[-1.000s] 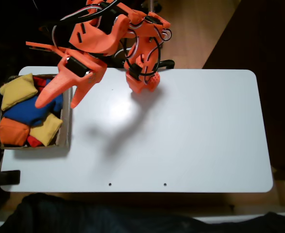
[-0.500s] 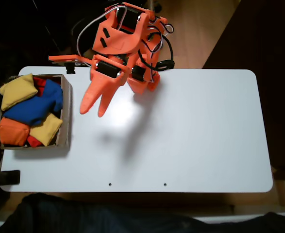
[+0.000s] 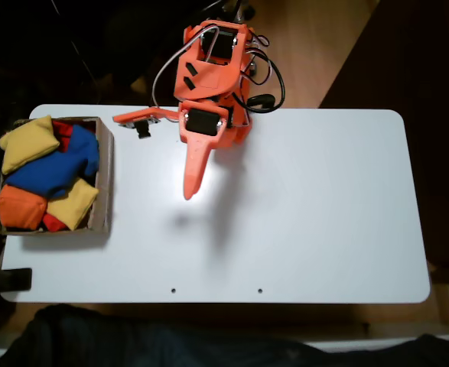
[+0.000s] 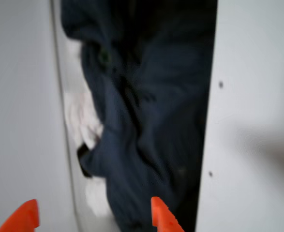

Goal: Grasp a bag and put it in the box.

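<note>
Fixed view: jaws (image 3: 191, 187) hang over the bare white surface (image 3: 316, 206), tip pointing toward the near edge, holding nothing; from above the fingers overlap into one orange wedge; wrist view shows two orange fingertips (image 4: 162, 217) set apart, so jaws stand open, blurred dark cloth (image 4: 142, 111) beyond them; brown box (image 3: 104, 183) sits well left of the jaws at the surface's left end; inside lie a mustard-yellow bag (image 3: 28, 143), a large blue bag (image 3: 52, 170), an orange bag (image 3: 21, 207) and a second yellow bag (image 3: 73, 202).
</note>
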